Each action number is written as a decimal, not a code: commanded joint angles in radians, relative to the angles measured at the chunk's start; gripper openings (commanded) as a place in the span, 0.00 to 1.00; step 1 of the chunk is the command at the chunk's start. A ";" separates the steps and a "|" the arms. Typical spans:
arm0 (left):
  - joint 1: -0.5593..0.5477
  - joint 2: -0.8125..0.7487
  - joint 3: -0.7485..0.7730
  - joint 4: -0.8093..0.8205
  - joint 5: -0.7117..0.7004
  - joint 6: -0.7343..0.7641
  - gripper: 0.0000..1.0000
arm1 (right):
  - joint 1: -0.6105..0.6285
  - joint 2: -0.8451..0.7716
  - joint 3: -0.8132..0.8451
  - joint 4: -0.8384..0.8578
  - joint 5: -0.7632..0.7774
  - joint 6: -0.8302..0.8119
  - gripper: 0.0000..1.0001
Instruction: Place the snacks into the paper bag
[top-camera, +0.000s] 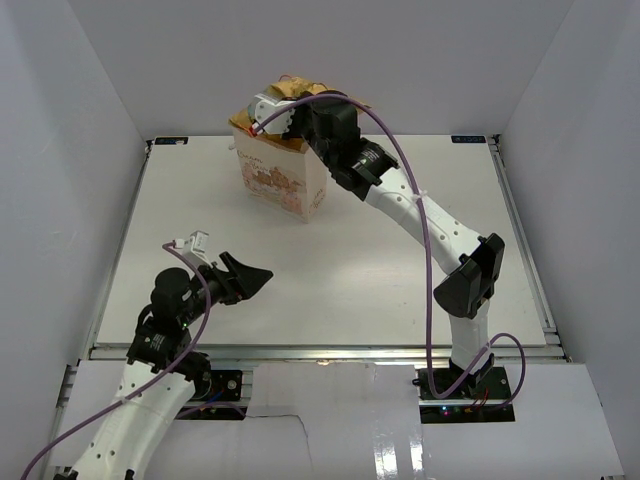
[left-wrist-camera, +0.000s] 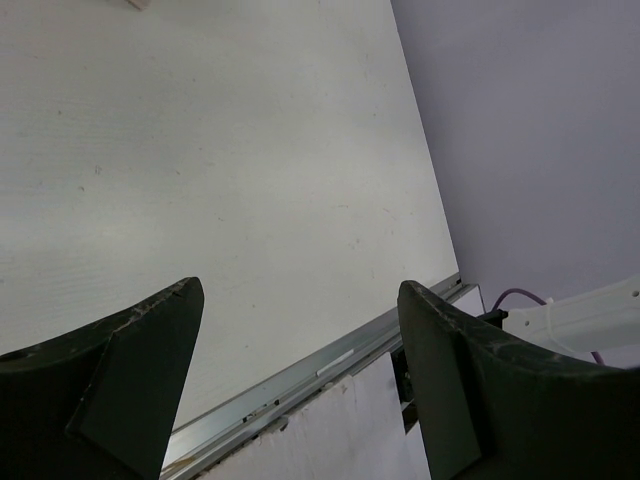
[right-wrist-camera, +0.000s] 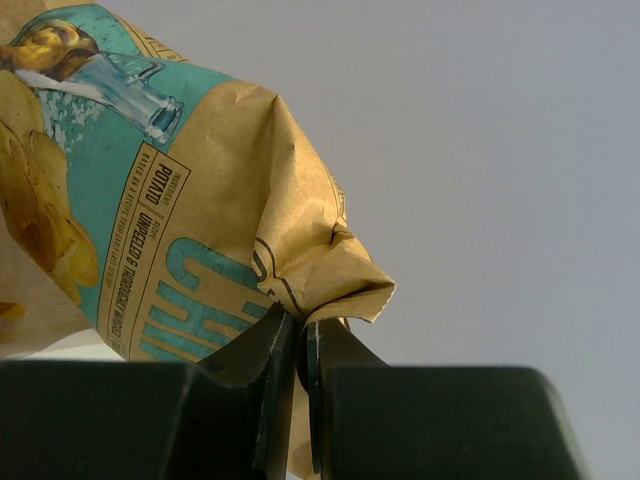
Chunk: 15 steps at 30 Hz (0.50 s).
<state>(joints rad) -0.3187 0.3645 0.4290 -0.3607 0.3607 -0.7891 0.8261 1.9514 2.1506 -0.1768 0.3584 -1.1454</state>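
The cream paper bag with a brownish print stands upright at the far middle of the table. My right gripper is over its mouth, shut on a corner of the yellow-and-teal crisp bag, which shows at the paper bag's top in the top view. In the right wrist view the gripper pinches the crisp bag's crumpled seal. My left gripper is open and empty near the front left, well above the table, also in the left wrist view. No small sweets show.
The white table has a metal rail along its near edge. White walls close in the left, right and back sides. The right arm stretches diagonally from the front right to the paper bag.
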 joint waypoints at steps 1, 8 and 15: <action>-0.005 0.017 0.082 0.003 -0.037 0.037 0.89 | 0.013 0.001 0.022 0.120 0.045 -0.100 0.09; -0.005 0.033 0.114 -0.018 -0.046 0.053 0.89 | 0.015 0.043 0.032 0.119 0.070 -0.142 0.10; -0.005 0.014 0.143 -0.046 -0.115 0.062 0.89 | 0.016 0.061 0.032 0.122 0.079 -0.183 0.11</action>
<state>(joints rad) -0.3187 0.3882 0.5190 -0.3920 0.2974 -0.7509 0.8391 2.0235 2.1506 -0.1452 0.4026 -1.2552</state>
